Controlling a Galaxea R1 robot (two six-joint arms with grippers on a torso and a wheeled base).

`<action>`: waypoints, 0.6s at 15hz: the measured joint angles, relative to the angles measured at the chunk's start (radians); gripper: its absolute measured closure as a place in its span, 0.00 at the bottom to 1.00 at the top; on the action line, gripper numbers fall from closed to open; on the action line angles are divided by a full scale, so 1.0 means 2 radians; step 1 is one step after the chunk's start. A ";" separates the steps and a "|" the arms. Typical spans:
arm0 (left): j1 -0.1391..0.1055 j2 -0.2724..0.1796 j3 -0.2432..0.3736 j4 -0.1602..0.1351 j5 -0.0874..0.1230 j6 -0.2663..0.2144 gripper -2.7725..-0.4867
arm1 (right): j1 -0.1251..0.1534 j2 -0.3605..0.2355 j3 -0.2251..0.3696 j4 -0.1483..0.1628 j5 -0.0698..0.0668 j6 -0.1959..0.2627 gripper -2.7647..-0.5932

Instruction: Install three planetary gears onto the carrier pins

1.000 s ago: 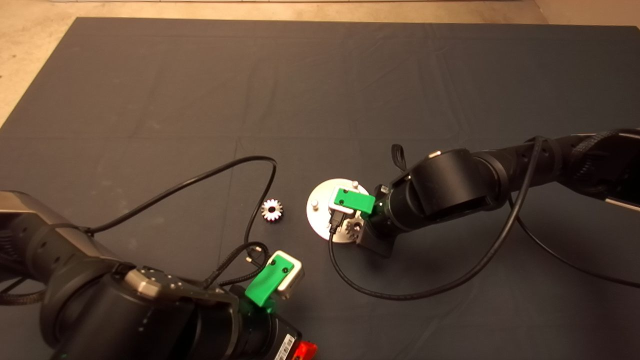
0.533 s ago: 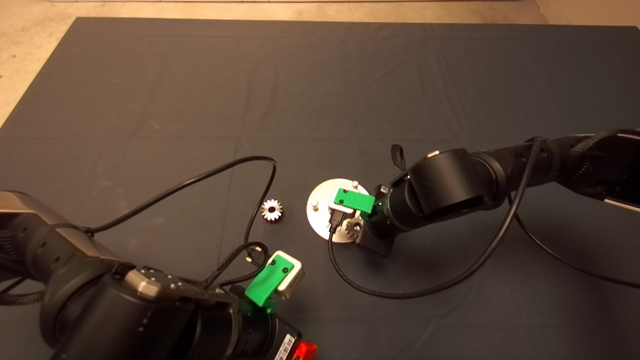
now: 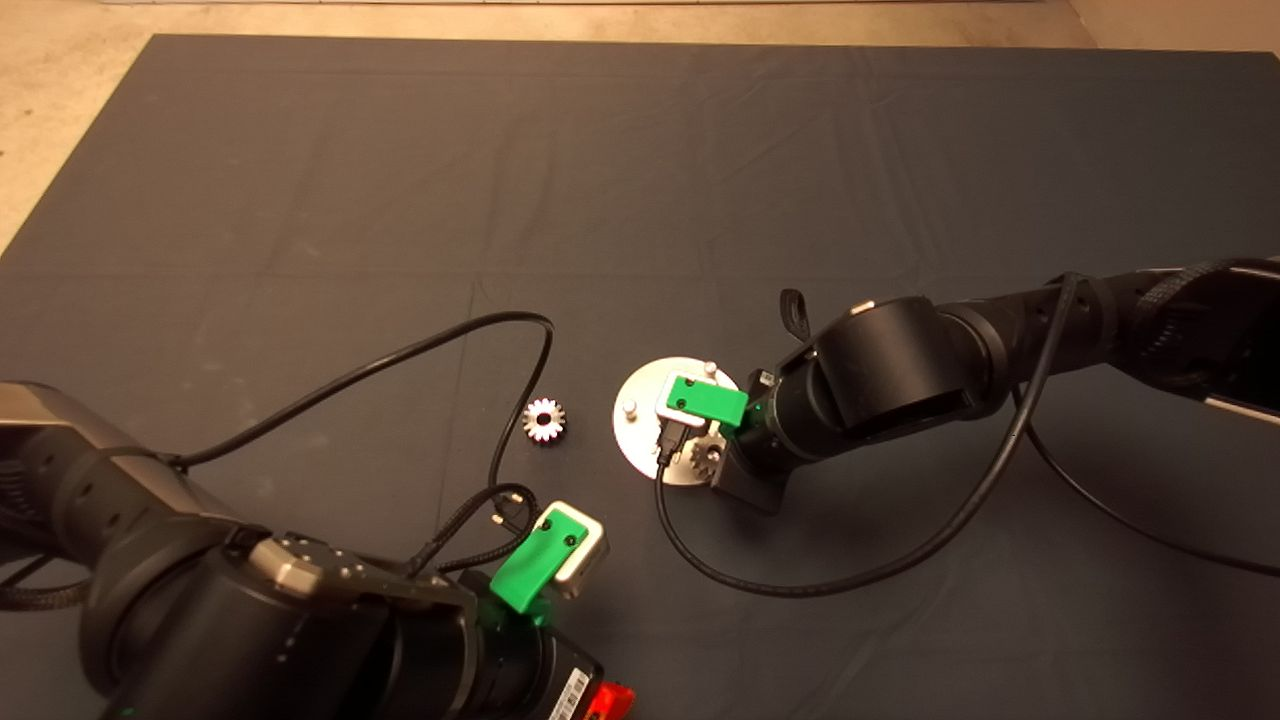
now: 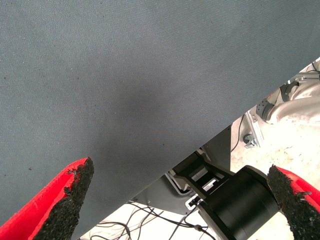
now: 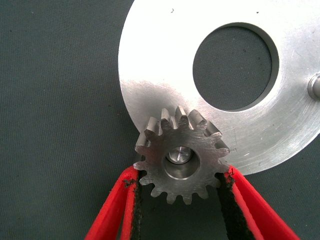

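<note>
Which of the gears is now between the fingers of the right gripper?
The gear at the disc's edge, with a pin showing in its bore, sits between the right gripper's fingers. The other gear lies loose on the mat.

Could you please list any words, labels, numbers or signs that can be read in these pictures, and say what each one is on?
No text can be read.
A white barcode-like sticker on the left arm's black wrist housing: too small to read.
The disc, the gear between the right gripper's jaws, and the mat: no markings visible.
</note>
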State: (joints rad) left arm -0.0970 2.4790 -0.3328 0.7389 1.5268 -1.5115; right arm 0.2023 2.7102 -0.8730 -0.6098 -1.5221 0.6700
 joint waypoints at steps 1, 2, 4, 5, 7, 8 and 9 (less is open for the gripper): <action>0.000 0.000 0.000 0.000 0.000 0.000 0.12 | 0.000 0.000 0.000 0.000 0.000 0.000 0.82; 0.000 0.000 0.000 0.000 0.000 0.000 0.12 | 0.000 0.000 0.000 0.000 0.001 0.000 0.80; 0.000 0.000 0.000 0.000 0.000 0.000 0.12 | 0.000 0.000 0.000 0.000 0.002 0.000 0.76; 0.000 0.000 0.000 0.000 0.000 0.000 0.12 | 0.000 0.000 0.000 0.000 0.002 0.000 0.73; 0.000 0.000 0.000 0.000 0.000 0.000 0.12 | 0.000 0.000 0.000 0.000 0.002 0.000 0.73; 0.000 0.000 0.000 0.000 0.000 0.000 0.12 | 0.000 0.000 0.000 0.000 0.002 0.000 0.71; 0.000 0.000 0.000 0.000 0.000 0.000 0.12 | 0.000 0.000 0.000 0.000 0.002 0.000 0.67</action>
State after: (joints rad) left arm -0.0970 2.4789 -0.3328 0.7389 1.5268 -1.5115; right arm 0.2025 2.7104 -0.8730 -0.6100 -1.5183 0.6700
